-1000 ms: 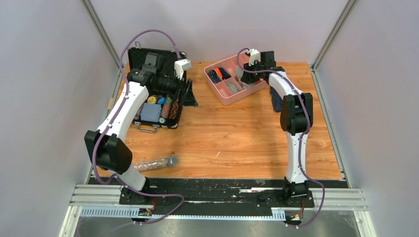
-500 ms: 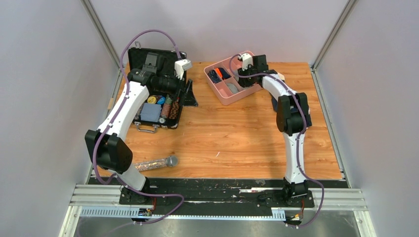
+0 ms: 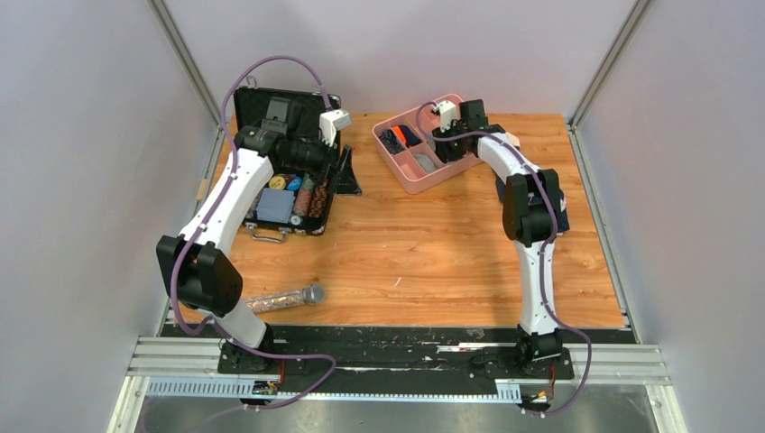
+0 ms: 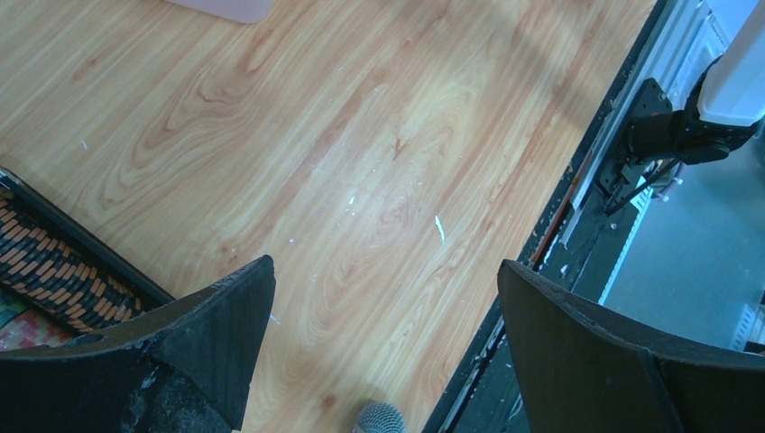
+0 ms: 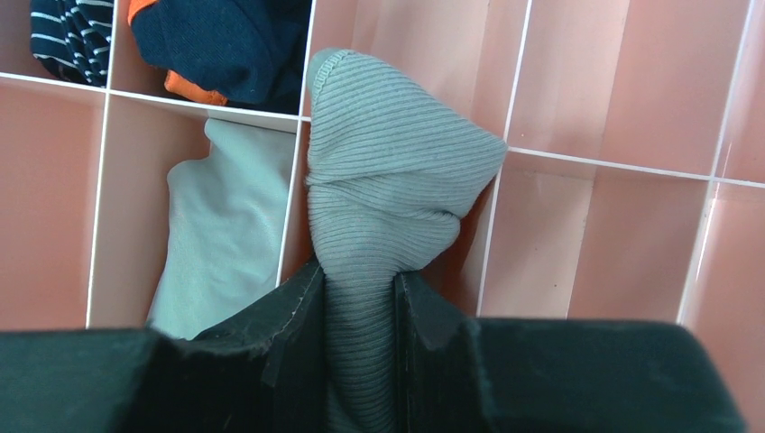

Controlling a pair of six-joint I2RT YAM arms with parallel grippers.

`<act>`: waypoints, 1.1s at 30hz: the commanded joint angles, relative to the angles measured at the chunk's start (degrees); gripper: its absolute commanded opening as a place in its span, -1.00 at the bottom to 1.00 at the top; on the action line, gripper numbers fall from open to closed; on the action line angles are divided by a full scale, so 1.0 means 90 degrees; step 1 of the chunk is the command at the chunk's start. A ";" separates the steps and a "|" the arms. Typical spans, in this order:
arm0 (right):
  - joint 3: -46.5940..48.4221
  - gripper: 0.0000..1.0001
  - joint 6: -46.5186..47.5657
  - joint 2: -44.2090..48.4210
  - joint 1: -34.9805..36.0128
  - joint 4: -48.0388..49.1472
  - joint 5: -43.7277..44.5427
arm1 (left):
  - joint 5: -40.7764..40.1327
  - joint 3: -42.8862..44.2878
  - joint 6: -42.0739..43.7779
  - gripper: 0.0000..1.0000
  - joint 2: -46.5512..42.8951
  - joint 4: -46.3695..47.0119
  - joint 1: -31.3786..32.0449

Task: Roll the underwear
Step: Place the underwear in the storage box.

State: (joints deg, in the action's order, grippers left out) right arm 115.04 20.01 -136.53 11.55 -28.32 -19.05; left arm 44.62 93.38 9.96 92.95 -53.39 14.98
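The underwear is a rolled bundle of ribbed gray cloth; no cream band shows. My right gripper is shut on its near end and holds it over a middle compartment of the pink divided tray. In the top view the right gripper reaches over the tray at the back of the table. My left gripper is open and empty beside the black case. In the left wrist view its fingers stand wide apart above bare wood.
A pale gray cloth fills the compartment left of the held bundle. Navy and orange cloth and a striped item lie in the far compartments. A microphone lies near the front left. A navy garment shows behind the right arm.
My right gripper has moved lower over the pink tray, the arm moving with it. The left arm has barely moved.
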 commanded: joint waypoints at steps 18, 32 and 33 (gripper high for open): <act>0.1951 -1.00 0.1296 -0.2220 0.0764 -0.3976 0.1430 | 0.0201 -0.0136 -0.0094 1.00 -0.0208 0.0191 -0.0034; 0.1754 -0.06 0.0716 -0.0249 0.0354 -0.3924 0.0477 | 0.0343 -0.0531 -0.0241 1.00 -0.0429 0.0488 -0.0034; 0.1714 0.01 0.0740 -0.0099 0.0348 -0.3917 0.0443 | 0.0362 -0.0513 -0.0249 1.00 -0.0417 0.0489 -0.0034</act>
State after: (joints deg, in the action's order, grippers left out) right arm 130.82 27.00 -141.03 15.05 -54.39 -11.22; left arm 46.06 88.51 8.88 91.07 -50.72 14.96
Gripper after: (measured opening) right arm 0.446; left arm 0.998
